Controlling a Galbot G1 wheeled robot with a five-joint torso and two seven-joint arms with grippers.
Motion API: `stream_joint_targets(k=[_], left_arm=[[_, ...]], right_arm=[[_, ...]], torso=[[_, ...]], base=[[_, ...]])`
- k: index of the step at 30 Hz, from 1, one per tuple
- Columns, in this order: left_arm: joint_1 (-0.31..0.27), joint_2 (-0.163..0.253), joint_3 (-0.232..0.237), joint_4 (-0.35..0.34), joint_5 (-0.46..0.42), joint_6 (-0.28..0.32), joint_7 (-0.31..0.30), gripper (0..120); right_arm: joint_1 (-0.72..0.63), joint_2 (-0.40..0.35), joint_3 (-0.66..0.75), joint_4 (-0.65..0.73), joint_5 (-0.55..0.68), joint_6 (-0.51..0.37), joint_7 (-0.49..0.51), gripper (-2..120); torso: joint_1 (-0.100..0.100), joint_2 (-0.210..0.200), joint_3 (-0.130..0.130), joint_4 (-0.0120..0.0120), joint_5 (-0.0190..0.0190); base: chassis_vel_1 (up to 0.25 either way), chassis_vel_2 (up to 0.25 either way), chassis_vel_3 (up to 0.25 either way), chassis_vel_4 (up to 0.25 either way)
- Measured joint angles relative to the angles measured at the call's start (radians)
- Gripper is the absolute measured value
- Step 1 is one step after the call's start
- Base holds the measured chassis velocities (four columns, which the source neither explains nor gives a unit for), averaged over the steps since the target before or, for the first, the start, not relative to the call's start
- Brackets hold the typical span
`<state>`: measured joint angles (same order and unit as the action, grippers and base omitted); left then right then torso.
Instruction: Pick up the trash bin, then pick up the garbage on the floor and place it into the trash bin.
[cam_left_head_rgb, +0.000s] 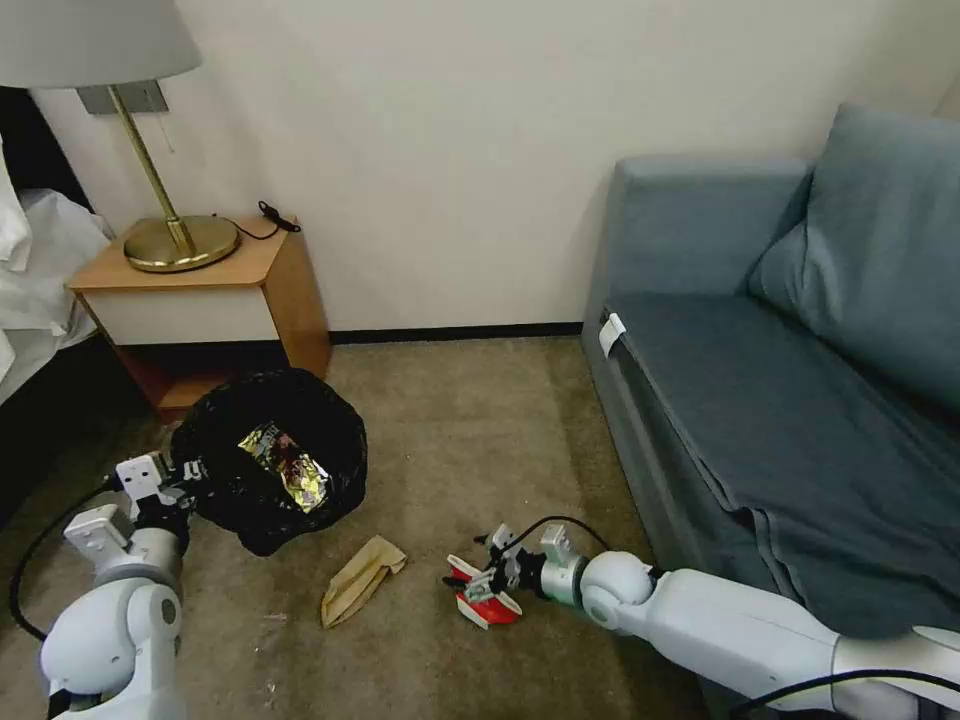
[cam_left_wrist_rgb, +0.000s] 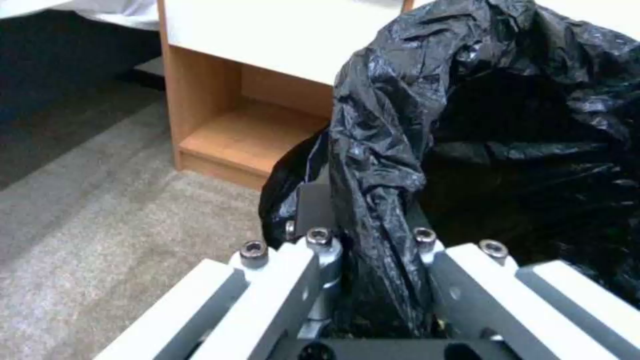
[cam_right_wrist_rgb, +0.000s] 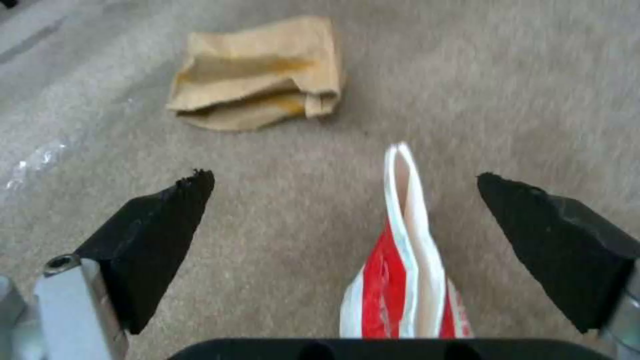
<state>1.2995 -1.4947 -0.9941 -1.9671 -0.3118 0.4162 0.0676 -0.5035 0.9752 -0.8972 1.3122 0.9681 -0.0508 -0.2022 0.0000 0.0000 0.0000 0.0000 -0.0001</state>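
Down on the carpet (cam_left_head_rgb: 480, 420), the crushed red-and-white paper cup (cam_left_head_rgb: 478, 598) lies flat, with its long side running from the right gripper (cam_left_head_rgb: 487, 580) out toward the paper bag (cam_left_head_rgb: 360, 580). In the right wrist view the cup (cam_right_wrist_rgb: 403, 280) sits between the two black fingers (cam_right_wrist_rgb: 160, 240), which are spread wide apart and not touching it. The tan paper bag (cam_right_wrist_rgb: 260, 75) lies near the cup, with its long side slanting away to the right.

The left gripper (cam_left_head_rgb: 185, 480) holds the bin by its rim. In the left wrist view its fingers (cam_left_wrist_rgb: 313, 210) are pressed on the black bag (cam_left_wrist_rgb: 380, 165) at the rim. The bin's open mouth faces up, and a shiny snack wrapper (cam_left_head_rgb: 285, 465) lies inside.

A wooden nightstand (cam_left_head_rgb: 220, 300) with a gold lamp (cam_left_head_rgb: 170, 235) stands behind the bin. A blue sofa (cam_left_head_rgb: 780, 380) stands to the right, against a plain wall (cam_left_head_rgb: 450, 150).
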Motion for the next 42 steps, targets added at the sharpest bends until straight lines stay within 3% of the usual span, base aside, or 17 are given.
stream_joint_targets(k=[8, 20, 37, 40, 42], left_arm=[[0.004, -0.006, 0.004, 0.013, 0.009, -0.009, 0.002, 4], [0.014, -0.002, -0.001, 0.0, 0.012, -0.009, 0.003, 4], [0.012, -0.006, 0.002, 0.003, 0.023, -0.008, 0.003, 4], [0.013, -0.004, -0.002, 0.003, 0.021, -0.009, 0.003, 4], [0.014, -0.004, -0.005, 0.004, 0.019, -0.01, 0.003, 4]], right_arm=[[-0.02, 0.045, -0.011, -0.118, -0.03, -0.017, -0.058, 100], [-0.041, 0.115, 0.051, -0.289, -0.115, 0.042, -0.139, 100], [-0.057, 0.119, 0.095, -0.372, -0.175, 0.089, -0.193, 100], [-0.062, 0.123, 0.099, -0.384, -0.184, 0.097, -0.202, 99], [-0.064, 0.128, 0.102, -0.396, -0.188, 0.107, -0.211, 91]], torso=[[0.0, 0.0, 0.0, -0.0001, 0.0001], [0.0, 0.0, 0.0, 0.0001, 0.0003], [0.0, 0.0, 0.0, -0.0001, 0.0], [0.0, 0.0, 0.0, -0.0001, 0.0001], [0.0, 0.0, 0.0, -0.0001, 0.0]], base=[[0.0, 0.0, 0.0, 0.0], [0.0, 0.0, 0.0, 0.0], [0.0, 0.0, 0.0, 0.0], [0.0, 0.0, 0.0, 0.0], [0.0, 0.0, 0.0, 0.0]])
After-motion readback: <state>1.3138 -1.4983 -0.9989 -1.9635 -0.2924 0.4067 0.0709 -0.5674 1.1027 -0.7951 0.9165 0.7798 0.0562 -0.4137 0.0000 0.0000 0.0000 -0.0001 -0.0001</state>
